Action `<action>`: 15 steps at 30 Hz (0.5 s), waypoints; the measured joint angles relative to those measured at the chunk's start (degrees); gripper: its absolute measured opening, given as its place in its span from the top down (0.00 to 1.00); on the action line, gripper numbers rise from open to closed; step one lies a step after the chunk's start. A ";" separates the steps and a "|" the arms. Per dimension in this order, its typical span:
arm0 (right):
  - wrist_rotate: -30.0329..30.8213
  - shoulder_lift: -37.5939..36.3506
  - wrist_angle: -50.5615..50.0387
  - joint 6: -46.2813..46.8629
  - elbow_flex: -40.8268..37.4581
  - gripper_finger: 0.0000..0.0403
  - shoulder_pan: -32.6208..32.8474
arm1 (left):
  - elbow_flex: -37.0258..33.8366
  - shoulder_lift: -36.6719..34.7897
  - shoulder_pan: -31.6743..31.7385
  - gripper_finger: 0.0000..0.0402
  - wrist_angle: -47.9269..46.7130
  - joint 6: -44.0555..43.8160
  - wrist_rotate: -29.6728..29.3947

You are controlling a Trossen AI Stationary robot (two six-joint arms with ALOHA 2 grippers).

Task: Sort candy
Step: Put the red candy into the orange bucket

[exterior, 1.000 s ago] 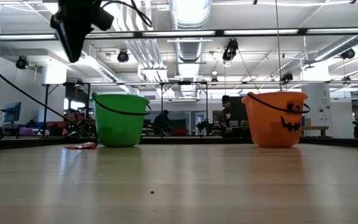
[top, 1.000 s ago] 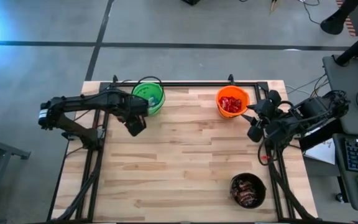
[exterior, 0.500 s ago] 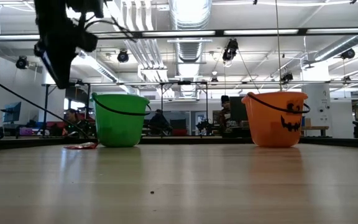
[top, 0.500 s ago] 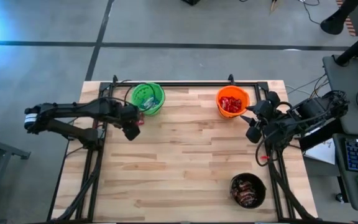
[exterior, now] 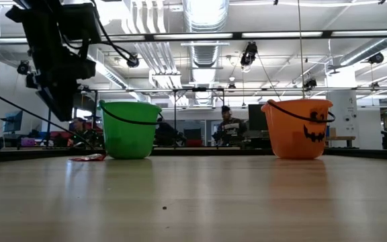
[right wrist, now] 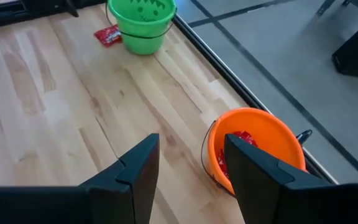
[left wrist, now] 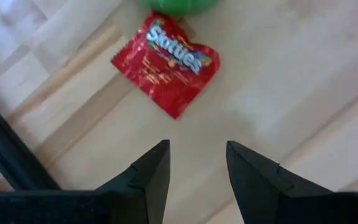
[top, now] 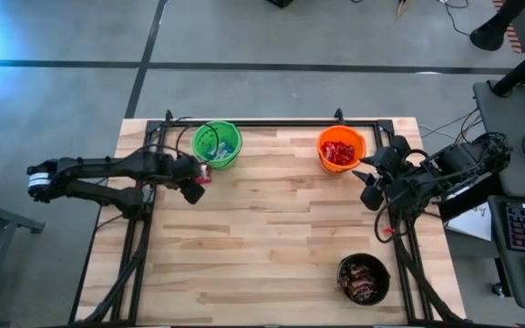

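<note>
A flat red candy packet lies on the wooden table beside the foot of the green bucket, near the far left; the high view also shows the packet. My left gripper hangs open above the table just short of the packet, pointing steeply down, with nothing between its fingers; in the low view the left gripper stands left of the green bucket. My right gripper waits open in the air at the right edge, near the orange bucket, which holds red packets.
A black bucket with dark brown bars stands at the near right. A black frame rail runs along the table's far edge and down both sides. Bare wood fills the middle. People show in the room behind.
My left gripper has sunk toward the table and drawn a little toward the left edge, coming off the green bucket's rim and down beside the red packet. Its fingers stay open. The packet and the buckets have kept still.
</note>
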 joint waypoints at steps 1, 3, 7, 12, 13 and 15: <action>0.00 0.00 0.01 0.00 0.00 0.58 0.00 | -0.31 -0.05 0.28 0.65 0.57 0.35 -0.48; 0.00 0.00 0.04 -0.02 0.00 0.58 0.00 | -0.72 -0.11 1.03 0.65 2.37 1.41 -1.42; 0.00 0.00 0.20 -0.02 0.00 0.58 0.00 | -1.46 -0.03 2.68 0.65 3.48 2.45 -3.24; 0.01 0.00 0.39 -0.08 0.00 0.58 0.00 | -1.82 0.00 4.25 0.65 4.12 2.01 -6.33; 0.00 0.00 0.39 -0.09 0.00 0.58 0.00 | -1.81 0.00 4.45 0.65 4.11 2.04 -6.59; 0.02 0.00 0.39 -0.13 0.00 0.58 0.00 | -1.55 0.10 4.75 0.65 3.05 2.06 -7.89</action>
